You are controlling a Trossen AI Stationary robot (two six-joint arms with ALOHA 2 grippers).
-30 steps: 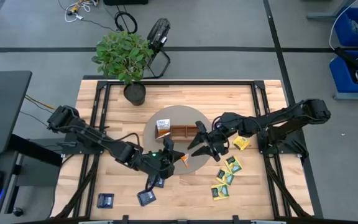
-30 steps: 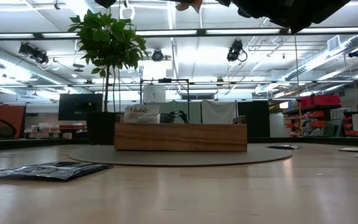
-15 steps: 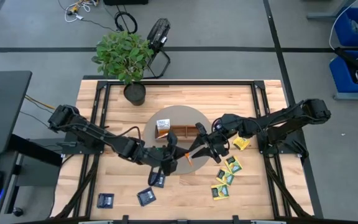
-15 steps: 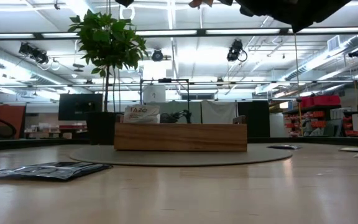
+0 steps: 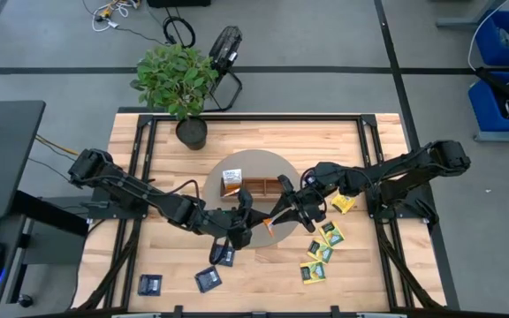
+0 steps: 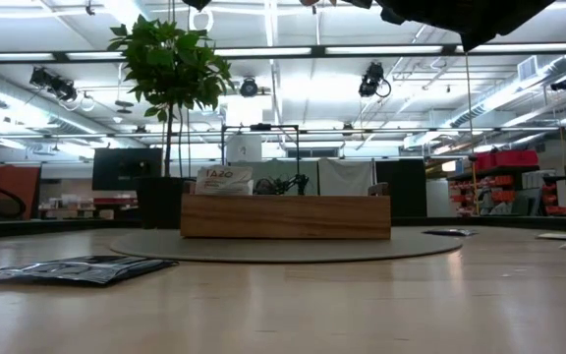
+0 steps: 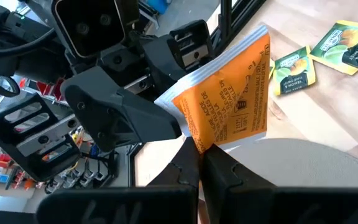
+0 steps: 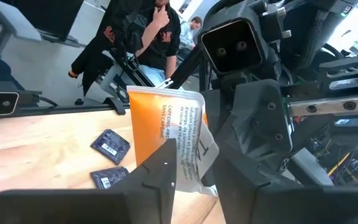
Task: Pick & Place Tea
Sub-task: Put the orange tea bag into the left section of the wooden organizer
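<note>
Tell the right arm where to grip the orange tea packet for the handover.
Grip the orange tea packet by its free upper edge, coming from the side opposite the left end effector, which pinches one corner and holds it upright in mid-air. The right end effector already straddles it.

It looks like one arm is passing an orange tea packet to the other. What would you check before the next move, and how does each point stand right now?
1. Left gripper pinches the orange packet by a corner: ok.
2. Right gripper has its fingers on both sides of the packet: ok.
3. Right gripper has fully clamped: cannot tell.
4. Packet held up above the round mat: ok.
5. Wooden tray has a free compartment: cannot tell.
6. Loose yellow-green packets lie clear of the handover: ok.
</note>
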